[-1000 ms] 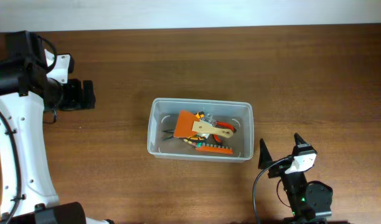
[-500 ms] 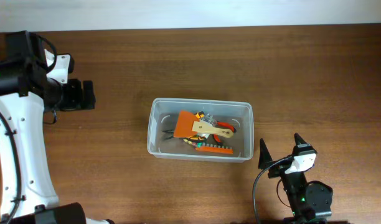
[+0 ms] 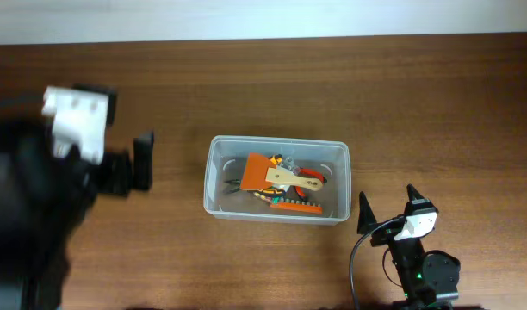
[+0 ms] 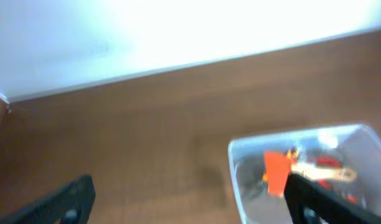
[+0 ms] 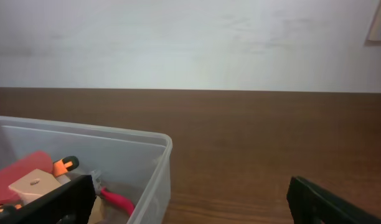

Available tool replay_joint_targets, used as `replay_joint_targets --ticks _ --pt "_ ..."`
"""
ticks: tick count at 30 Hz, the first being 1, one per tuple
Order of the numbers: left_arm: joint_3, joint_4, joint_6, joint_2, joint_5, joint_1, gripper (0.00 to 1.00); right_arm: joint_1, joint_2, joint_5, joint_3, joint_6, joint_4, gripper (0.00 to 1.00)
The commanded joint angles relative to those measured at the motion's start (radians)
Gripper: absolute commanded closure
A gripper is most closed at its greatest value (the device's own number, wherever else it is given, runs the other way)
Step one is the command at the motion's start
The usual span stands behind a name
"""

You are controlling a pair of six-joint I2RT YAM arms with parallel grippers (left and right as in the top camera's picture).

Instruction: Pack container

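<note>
The clear plastic container (image 3: 213, 182) sits mid-table and holds an orange scraper with a wooden handle (image 3: 265, 171), red-handled pliers (image 3: 313, 176) and an orange bit strip (image 3: 296, 205). My left gripper (image 3: 131, 170) is open and empty, left of the container, and its arm is blurred. In the left wrist view the gripper (image 4: 190, 205) looks at the container (image 4: 290, 138) from the left. My right gripper (image 3: 389, 207) is open and empty, just off the container's front right corner. The right wrist view shows the gripper (image 5: 190, 205) beside the container's corner (image 5: 84, 129).
Brown wooden table (image 3: 436, 103) with a white wall behind it (image 5: 190, 37). The left arm's blurred body (image 3: 31, 215) fills the left side of the overhead view. The right arm's base (image 3: 423, 271) sits at the table's front edge.
The left arm has risen fast towards the overhead camera and now looks large and blurred. The right arm and the container have not moved.
</note>
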Motion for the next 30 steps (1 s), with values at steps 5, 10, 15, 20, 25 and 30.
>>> replay_joint_targets --ticks 5,10,15,20,25,30 --pt "-0.336 0.195 -0.010 -0.341 0.003 -0.016 0.01 -0.007 -0.011 0.019 -0.005 -0.006 -0.008 0.01" --pt "-0.591 0.429 -0.037 -0.470 0.005 -0.016 0.01 -0.007 -0.011 0.019 -0.005 -0.006 -0.008 0.01" --pt "-0.803 0.676 -0.114 -0.468 0.004 -0.016 0.01 -0.008 -0.011 0.019 -0.005 -0.006 -0.008 0.01" --pt "-1.020 0.952 -0.128 -0.534 0.003 -0.016 0.01 -0.007 -0.011 0.019 -0.005 -0.006 -0.008 0.01" --pt "-1.215 1.113 -0.128 -0.670 0.004 -0.016 0.01 -0.008 -0.011 0.019 -0.005 -0.006 -0.008 0.01" --pt "-1.335 1.133 -0.127 -0.832 -0.051 -0.016 0.01 -0.008 -0.011 0.019 -0.005 -0.006 -0.008 0.01"
